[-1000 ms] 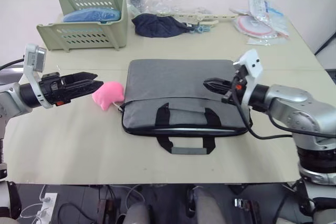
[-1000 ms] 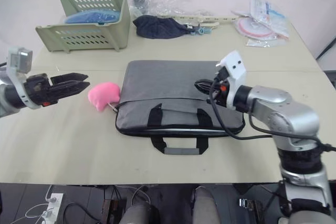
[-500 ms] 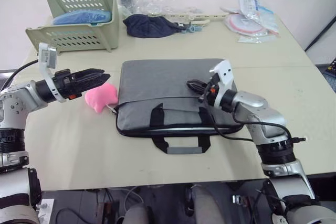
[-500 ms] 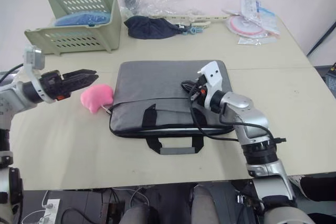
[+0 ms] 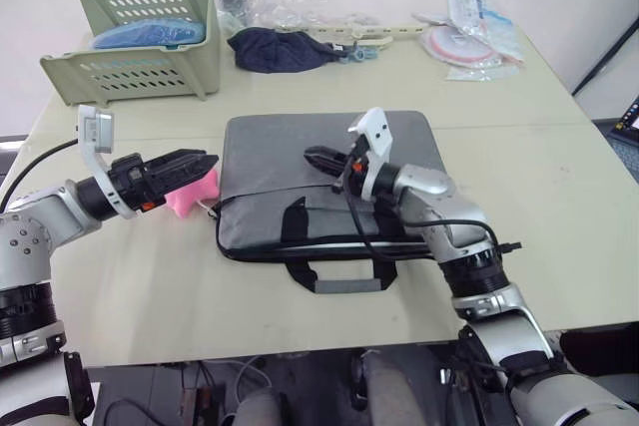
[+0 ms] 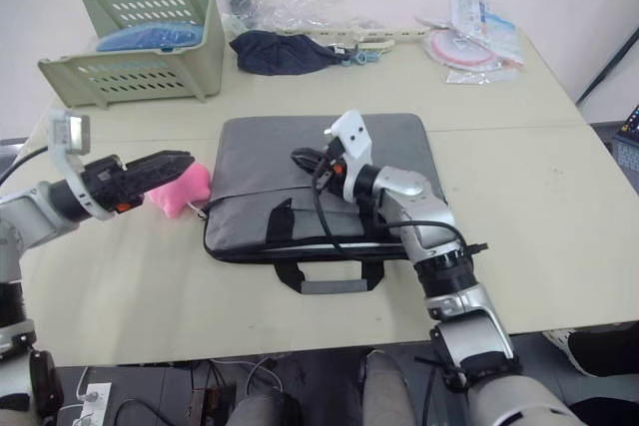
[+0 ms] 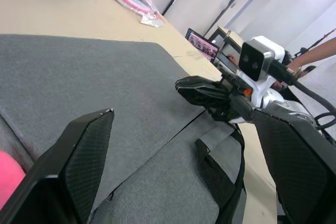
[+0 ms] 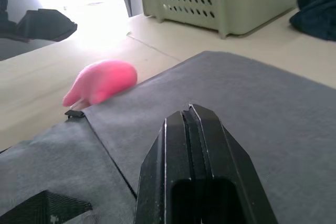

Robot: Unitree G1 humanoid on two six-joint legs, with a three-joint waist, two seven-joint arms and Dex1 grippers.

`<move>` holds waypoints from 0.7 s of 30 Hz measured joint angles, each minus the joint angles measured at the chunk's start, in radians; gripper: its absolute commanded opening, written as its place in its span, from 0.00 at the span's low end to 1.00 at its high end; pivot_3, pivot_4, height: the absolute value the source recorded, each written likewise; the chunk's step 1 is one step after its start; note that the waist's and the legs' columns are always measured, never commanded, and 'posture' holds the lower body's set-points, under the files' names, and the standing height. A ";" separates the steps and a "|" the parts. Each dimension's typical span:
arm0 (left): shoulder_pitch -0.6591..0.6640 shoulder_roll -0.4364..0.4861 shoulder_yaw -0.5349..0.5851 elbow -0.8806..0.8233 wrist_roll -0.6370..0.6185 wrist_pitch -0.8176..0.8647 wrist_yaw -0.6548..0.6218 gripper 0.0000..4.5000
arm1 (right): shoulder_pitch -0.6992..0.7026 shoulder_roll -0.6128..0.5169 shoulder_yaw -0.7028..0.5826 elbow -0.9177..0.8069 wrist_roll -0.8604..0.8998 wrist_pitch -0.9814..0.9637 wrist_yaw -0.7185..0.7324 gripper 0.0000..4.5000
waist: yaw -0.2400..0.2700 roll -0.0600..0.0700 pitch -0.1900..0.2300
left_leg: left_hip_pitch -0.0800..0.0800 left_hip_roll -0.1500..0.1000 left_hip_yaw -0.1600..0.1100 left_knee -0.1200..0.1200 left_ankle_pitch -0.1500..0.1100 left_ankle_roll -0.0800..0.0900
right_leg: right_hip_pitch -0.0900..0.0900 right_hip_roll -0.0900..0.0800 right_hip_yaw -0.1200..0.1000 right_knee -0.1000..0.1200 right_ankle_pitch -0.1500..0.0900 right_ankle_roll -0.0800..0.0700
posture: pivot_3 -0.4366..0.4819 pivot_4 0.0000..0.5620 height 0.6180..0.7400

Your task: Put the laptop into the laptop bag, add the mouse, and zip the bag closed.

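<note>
The grey laptop bag [image 5: 300,147] lies flat mid-table, its black handles [image 5: 339,271] toward me. A thin silver strip [image 5: 329,243] shows along its front opening, apparently the laptop's edge. The mouse is out of view. My right gripper [image 5: 310,156] is shut and empty, hovering low over the bag's top panel left of centre, its tip [image 8: 190,110] pointing at the bag's left end. My left gripper [image 5: 208,163] is open just off the bag's left edge, above a pink fluffy blob [image 5: 188,195]. A small zipper pull [image 8: 73,113] sits at the bag's corner by the blob.
A green basket [image 5: 135,32] stands at the back left. A dark navy cloth bundle [image 5: 280,47], clear plastic wrap and packets [image 5: 469,37] line the far edge. A person's arm [image 7: 315,51] shows beyond the table's right side. Bare tabletop [image 5: 559,187] lies right of the bag.
The head camera shifted. My right gripper travelled left across the bag from its right part to left of centre. My left gripper moved right, over the pink blob, up to the bag's edge.
</note>
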 measured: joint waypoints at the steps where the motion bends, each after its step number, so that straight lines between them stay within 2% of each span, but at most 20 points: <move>1: 0.007 -0.003 0.005 -0.009 -0.004 0.004 0.010 1.00 | 0.009 0.003 0.001 0.006 -0.005 -0.013 0.004 0.02 | 0.000 0.000 0.000 | 0.000 0.000 0.000 0.000 0.000 0.000 | 0.000 0.000 0.000 0.000 0.000 0.000 | 0.48 0.27 1.00; 8: 0.052 -0.010 0.058 -0.061 -0.054 0.026 0.060 1.00 | 0.051 0.009 -0.001 0.074 -0.027 -0.147 0.062 0.02 | 0.000 -0.003 -0.002 | 0.004 0.000 -0.002 0.000 0.000 0.000 | 0.006 0.000 0.000 0.000 0.000 0.000 | 0.48 0.27 1.00; 12: 0.075 -0.009 0.067 -0.068 -0.067 0.027 0.076 1.00 | 0.051 0.015 0.004 0.133 -0.053 -0.195 0.089 0.02 | 0.003 -0.006 -0.004 | 0.014 0.001 -0.004 -0.001 0.000 0.000 | 0.018 0.000 0.000 -0.003 0.000 0.000 | 0.48 0.27 1.00; 21: 0.088 -0.010 0.066 -0.082 -0.081 0.026 0.090 1.00 | -0.012 -0.022 0.038 0.223 -0.118 -0.228 0.220 0.02 | 0.013 -0.012 -0.010 | 0.017 0.002 -0.004 -0.001 -0.001 -0.002 | 0.020 0.001 0.001 -0.003 -0.001 -0.001 | 0.48 0.27 1.00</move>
